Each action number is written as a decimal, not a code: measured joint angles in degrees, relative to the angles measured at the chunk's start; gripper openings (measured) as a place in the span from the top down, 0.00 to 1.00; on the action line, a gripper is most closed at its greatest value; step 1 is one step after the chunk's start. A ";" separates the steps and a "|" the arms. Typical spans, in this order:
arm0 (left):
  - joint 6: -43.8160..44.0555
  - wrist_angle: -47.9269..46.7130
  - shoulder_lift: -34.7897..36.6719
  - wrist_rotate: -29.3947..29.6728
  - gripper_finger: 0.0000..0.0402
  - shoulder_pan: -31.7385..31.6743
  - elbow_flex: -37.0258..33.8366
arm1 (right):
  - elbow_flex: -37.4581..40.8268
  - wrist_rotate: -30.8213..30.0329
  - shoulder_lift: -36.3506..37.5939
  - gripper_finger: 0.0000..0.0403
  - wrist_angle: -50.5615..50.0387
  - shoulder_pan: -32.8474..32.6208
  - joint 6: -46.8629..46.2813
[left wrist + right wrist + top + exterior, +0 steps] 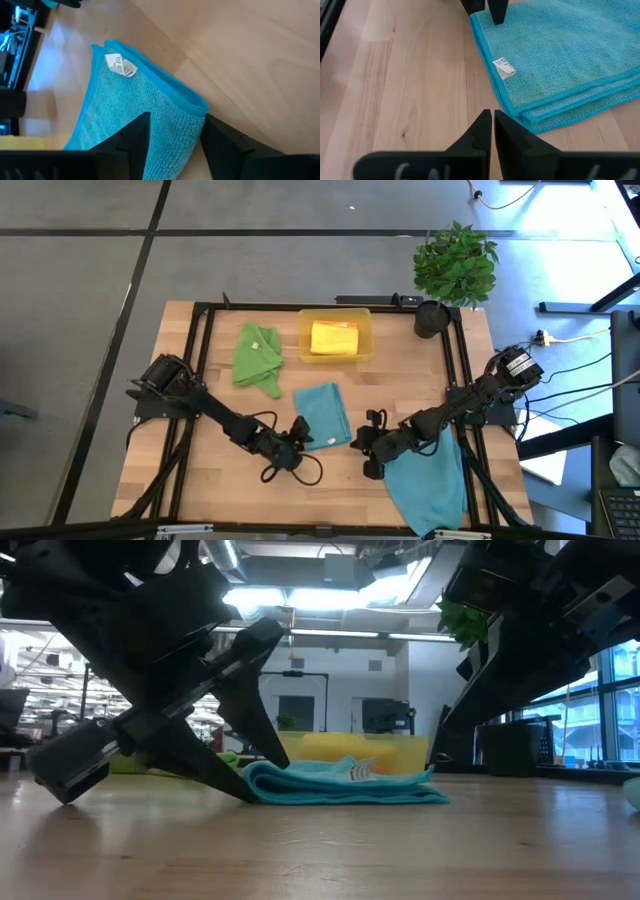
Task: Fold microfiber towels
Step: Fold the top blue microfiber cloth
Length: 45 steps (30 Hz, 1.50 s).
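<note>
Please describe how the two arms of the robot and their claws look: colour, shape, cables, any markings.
Both arms are black, built of slim jointed segments on bulky round bases at the table's side edges. The left claw and the right claw each end in two dark, tapered, wedge-shaped fingers. Loose black cables loop beside the left claw. The right arm's base carries a small round white label; its text is unreadable.

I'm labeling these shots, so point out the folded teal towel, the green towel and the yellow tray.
Folded teal towel (322, 416): high view, middle of its top face.
Green towel (256, 357): high view, middle of the crumpled cloth.
Yellow tray (366, 338): high view, its right wall.
</note>
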State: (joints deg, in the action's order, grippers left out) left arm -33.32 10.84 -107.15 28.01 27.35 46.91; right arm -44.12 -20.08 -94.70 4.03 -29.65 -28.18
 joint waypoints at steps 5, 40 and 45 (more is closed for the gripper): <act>-0.72 -0.38 0.00 -1.85 0.72 -0.09 -0.01 | 0.00 -0.01 0.00 0.94 0.00 0.00 0.26; 18.52 7.20 7.78 -16.88 1.00 -3.42 -5.38 | -0.04 -9.73 -12.56 0.35 16.97 -2.62 31.53; 21.38 13.66 7.78 -19.05 1.00 -5.01 -8.34 | -0.40 -11.87 -15.24 0.35 18.99 -3.24 33.38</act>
State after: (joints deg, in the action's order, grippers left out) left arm -11.94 24.51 -99.37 8.96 22.35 38.56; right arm -44.52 -31.94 -109.93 23.02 -32.88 5.20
